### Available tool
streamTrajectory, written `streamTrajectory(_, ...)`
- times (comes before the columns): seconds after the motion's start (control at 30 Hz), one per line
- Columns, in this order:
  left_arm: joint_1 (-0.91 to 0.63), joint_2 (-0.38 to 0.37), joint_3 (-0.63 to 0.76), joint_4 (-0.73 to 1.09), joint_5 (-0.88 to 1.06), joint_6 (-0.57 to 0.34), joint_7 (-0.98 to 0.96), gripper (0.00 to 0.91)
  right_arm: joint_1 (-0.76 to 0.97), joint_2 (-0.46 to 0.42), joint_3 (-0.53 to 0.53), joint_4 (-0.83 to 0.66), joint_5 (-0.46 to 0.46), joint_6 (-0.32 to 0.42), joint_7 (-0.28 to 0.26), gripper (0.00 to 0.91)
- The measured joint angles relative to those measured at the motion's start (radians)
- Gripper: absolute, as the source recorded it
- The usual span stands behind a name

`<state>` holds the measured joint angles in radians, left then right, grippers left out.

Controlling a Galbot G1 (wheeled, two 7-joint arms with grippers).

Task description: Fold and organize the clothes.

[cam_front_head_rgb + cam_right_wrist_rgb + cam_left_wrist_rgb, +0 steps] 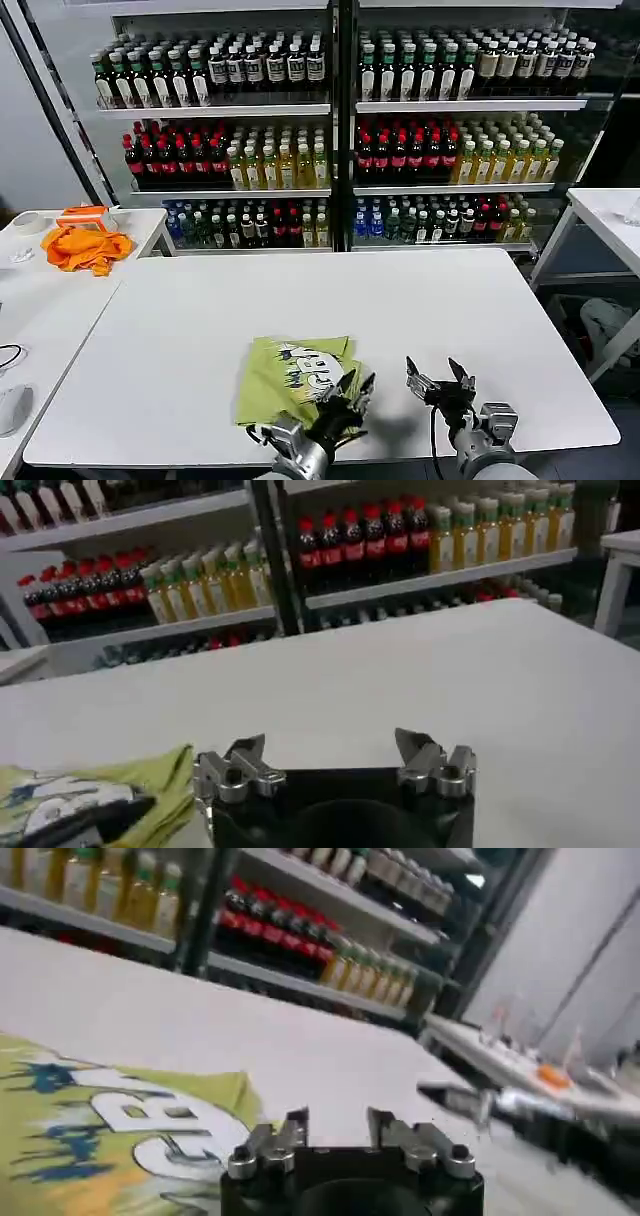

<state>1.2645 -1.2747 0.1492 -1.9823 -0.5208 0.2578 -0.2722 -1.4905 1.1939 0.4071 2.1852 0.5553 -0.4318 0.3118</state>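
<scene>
Beside open tools, folded T-shirt.

- T-shirt: folded, so its underlayers and sleeves are hidden; the near right corner is covered by the left gripper in the head view. Cut off by the edge in both wrist views; print lettering partly legible only.
- Both arms: cut off by the lower edge of the head view.
- Right gripper: its body is cropped at the frame bottom in its own wrist view.
- Shelf bottles: labels too small to read.
- Right side table: items on it are blurred and unidentifiable.
</scene>
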Motion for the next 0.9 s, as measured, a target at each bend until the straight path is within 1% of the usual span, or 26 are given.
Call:
streamTrajectory(0.2, -0.004, 0.014, -0.016, -0.007, 0.047, -0.008, 0.003, 0.907, -0.001, -0.004, 0.004, 0.002, 0.001, 0.000, -0.001, 0.907)
streamTrajectory(0.43, 0.021, 0.054, -0.157, -0.063, 0.002, 0.005, -0.018, 0.907, 0.003, -0.004, 0.003, 0.000, 0.000, 0.002, -0.002, 0.907)
streamTrajectory(0.57, 0.049, 0.084, -0.272, -0.088, -0.062, 0.035, -0.040, 0.907, 0.011, 0.001, -0.004, -0.003, -0.001, 0.001, -0.002, 0.907)
streamTrajectory(0.73, 0.089, 0.101, -0.406, -0.104, -0.146, 0.097, -0.067, 0.907, 0.012, 0.001, -0.005, -0.004, -0.006, 0.003, -0.002, 0.907)
streamTrajectory(0.9, 0.142, 0.104, -0.482, -0.128, -0.229, 0.159, -0.079, 0.907, 0.011, -0.006, -0.002, -0.005, -0.015, 0.003, -0.009, 0.907)
